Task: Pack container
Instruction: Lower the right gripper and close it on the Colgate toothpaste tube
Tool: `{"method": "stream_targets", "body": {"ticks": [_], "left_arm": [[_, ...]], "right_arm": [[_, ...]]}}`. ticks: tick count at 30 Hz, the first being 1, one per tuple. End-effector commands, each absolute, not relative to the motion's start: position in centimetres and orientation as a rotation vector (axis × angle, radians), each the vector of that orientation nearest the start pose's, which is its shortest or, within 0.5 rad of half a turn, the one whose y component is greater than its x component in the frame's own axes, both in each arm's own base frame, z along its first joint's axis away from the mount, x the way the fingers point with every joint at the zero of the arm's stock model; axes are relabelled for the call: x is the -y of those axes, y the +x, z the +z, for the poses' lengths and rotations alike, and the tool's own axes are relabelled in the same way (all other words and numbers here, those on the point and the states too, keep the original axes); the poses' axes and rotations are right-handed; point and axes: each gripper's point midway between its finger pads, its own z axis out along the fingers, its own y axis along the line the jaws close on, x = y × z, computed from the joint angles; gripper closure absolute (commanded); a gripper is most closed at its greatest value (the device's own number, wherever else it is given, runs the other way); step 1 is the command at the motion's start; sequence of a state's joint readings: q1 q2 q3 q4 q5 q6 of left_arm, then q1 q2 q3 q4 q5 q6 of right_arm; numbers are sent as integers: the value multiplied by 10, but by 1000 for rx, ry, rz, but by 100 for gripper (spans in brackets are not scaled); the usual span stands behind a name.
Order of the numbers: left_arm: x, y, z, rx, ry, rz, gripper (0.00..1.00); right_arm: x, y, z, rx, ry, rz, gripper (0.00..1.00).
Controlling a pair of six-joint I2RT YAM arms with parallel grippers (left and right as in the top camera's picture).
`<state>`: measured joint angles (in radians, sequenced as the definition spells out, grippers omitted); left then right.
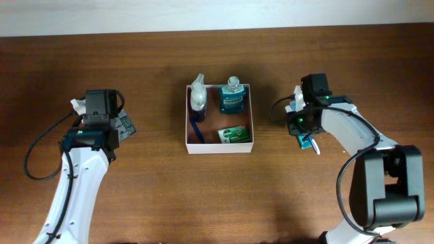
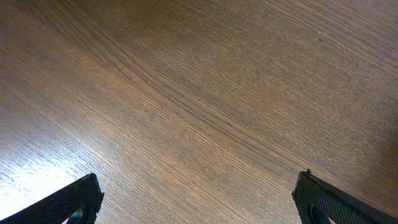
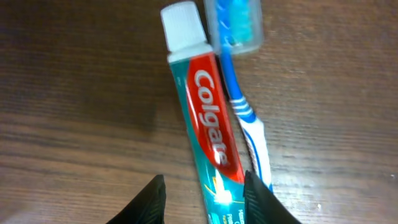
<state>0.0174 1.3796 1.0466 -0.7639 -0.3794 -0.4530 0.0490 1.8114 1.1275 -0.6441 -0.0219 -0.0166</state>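
Observation:
The container (image 1: 220, 147), a square white-walled box with a reddish-brown inside, sits mid-table. It holds a spray bottle (image 1: 198, 95), a teal mouthwash bottle (image 1: 231, 98), a green box (image 1: 234, 135) and a blue item (image 1: 196, 127). To its right, a Colgate toothpaste tube (image 3: 208, 118) and a blue-white toothbrush (image 3: 245, 106) with a capped head lie side by side on the table; the tube also shows in the overhead view (image 1: 306, 141). My right gripper (image 3: 205, 199) (image 1: 302, 130) is open, its fingers straddling the tube's tail end. My left gripper (image 2: 199, 199) (image 1: 122, 127) is open and empty, far left of the container.
Bare wooden table (image 2: 205, 93) lies under the left gripper. The right arm's base (image 1: 386, 190) stands at the front right.

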Motion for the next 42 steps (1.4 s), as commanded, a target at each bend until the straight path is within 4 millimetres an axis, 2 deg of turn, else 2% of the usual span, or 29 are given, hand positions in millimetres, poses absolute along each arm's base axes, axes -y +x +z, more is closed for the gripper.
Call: {"method": "stream_targets", "body": {"ticks": [1,5,8,11,14,15,16,17,23,25,27,34,37,42], "left_arm": [[-73,330,155,-2440,-719,359,1],[-73,330,155,-2440,-719,359,1],[-73,330,155,-2440,-719,359,1],[-73,330,155,-2440,-719,359,1],[-73,330,155,-2440,-719,359,1],[-73,330,155,-2440,-719,359,1],[-73,330,155,-2440,-719,360,1],[-73,330,155,-2440,-719,359,1],[-73,330,155,-2440,-719,359,0],[-73,330,155,-2440,-719,359,1],[-73,330,155,-2440,-719,359,0],[-73,330,155,-2440,-719,359,0],[-73,330,155,-2440,-719,359,1],[-73,330,155,-2440,-719,359,1]], "right_arm": [[-27,360,8,-2916,-192,79,66],[-27,359,5,-2911,-192,78,66],[-27,360,5,-2910,-192,80,77],[-27,360,5,-2910,-192,83,79],[-27,358,3,-2910,-192,84,78],[-27,358,1,-2908,-191,83,75],[-27,357,-1,-2904,-189,84,64],[-27,358,-2,-2901,-184,84,62],[-32,359,-5,-2884,-189,122,61],[-33,359,-6,-2883,-190,133,65],[-33,359,-6,-2882,-191,137,76],[-33,359,-6,-2882,-187,137,81],[-33,359,-6,-2883,-187,137,90],[-33,359,-6,-2884,-175,139,92]]}}
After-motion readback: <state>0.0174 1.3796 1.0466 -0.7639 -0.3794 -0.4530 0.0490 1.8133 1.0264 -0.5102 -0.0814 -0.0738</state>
